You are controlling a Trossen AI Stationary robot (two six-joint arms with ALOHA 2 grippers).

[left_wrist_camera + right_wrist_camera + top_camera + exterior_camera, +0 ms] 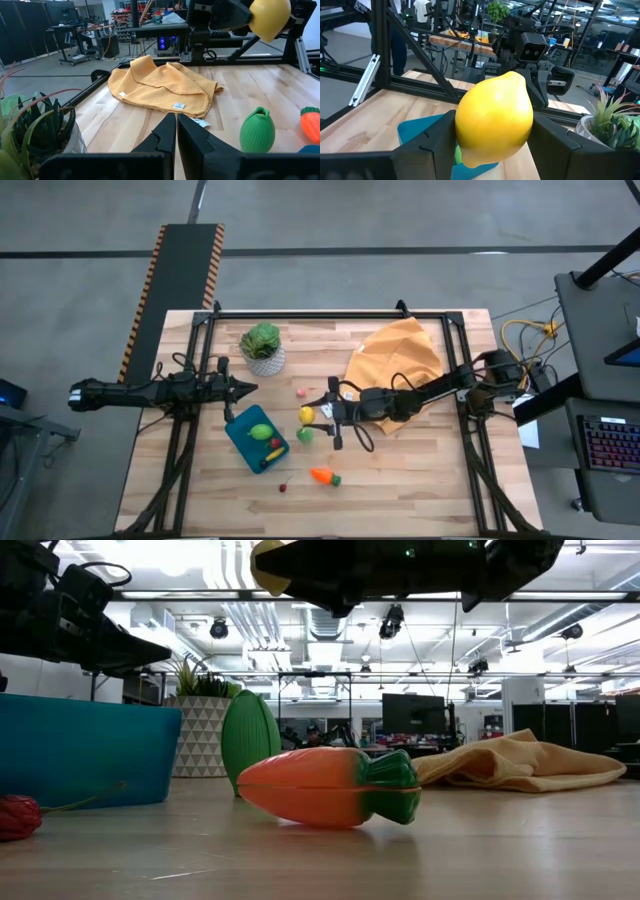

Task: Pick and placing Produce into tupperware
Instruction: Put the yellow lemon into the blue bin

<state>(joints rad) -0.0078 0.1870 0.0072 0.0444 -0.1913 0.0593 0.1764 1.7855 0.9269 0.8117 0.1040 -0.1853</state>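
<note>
My right gripper [313, 413] is shut on a yellow toy lemon [495, 117], above the table just right of the teal tupperware [243, 442]. The tupperware holds a yellow-green fruit [261, 431] and a small red piece [275, 444]. A green toy fruit [304, 435] stands on the table below the lemon. An orange carrot with a green top [324, 476] lies on its side toward the near edge. My left gripper [243, 388] is shut and empty, above the tupperware's far end. My right gripper pinches the lemon's two opposite sides [462, 125] between its two fingers [435, 137]. The fingers reach in about level from the table's right. The lemon is lifted clear of the table and also shows in the left wrist view [270, 17].
A potted plant [262, 348] stands at the far left. An orange cloth [395, 358] lies bunched at the far right, under my right arm. Small red pieces lie at the table's middle [300, 391] and near the front [284, 486].
</note>
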